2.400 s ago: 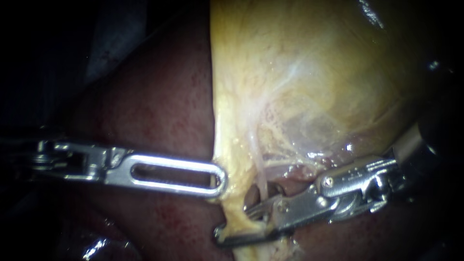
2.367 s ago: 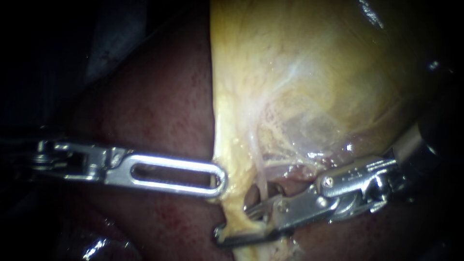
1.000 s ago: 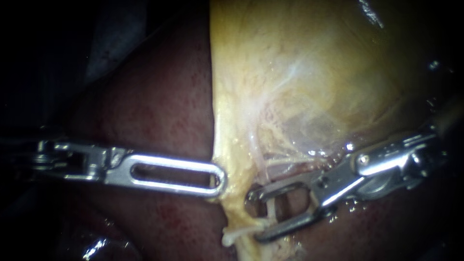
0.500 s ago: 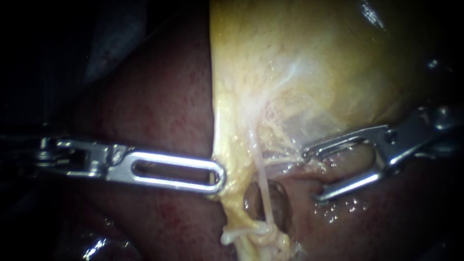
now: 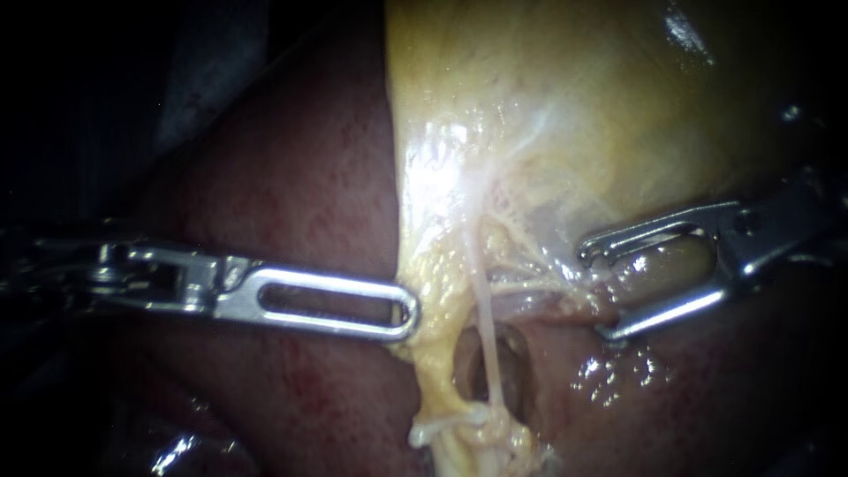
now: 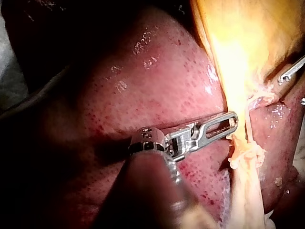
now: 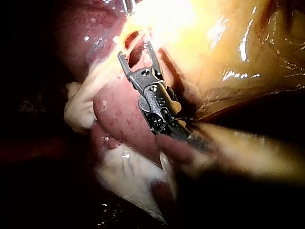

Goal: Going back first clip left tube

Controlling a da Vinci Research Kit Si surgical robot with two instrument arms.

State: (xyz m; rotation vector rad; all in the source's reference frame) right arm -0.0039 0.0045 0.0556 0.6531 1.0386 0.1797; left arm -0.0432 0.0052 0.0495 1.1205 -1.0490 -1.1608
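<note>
The yellow gallbladder (image 5: 565, 115) lies against the dark red liver (image 5: 300, 203). A thin pale tube (image 5: 484, 327) runs from it down to a knot of pale tissue (image 5: 468, 433). A whitish clip shows on the yellowish tube to its left. My left instrument (image 5: 408, 315) comes in level, and its slotted jaws are shut on the gallbladder's edge (image 5: 422, 327). The left wrist view shows that same hold, left instrument (image 6: 232, 118). My right instrument (image 5: 597, 293) sits to the right of the tube, apart from it, jaws open and empty. The right wrist view also shows the right instrument (image 7: 135, 51) open.
A dark hollow (image 5: 508, 367) opens behind the tube. A thin pale strand (image 5: 530, 287) crosses from the tube toward the right instrument's jaws. Wet liver surface (image 5: 618, 380) lies below the right instrument. Dark background fills the far left.
The right instrument's jaws, earlier around the tube near the pale knot, have opened and drawn back to the right and upward, away from it. The left instrument keeps its hold.
</note>
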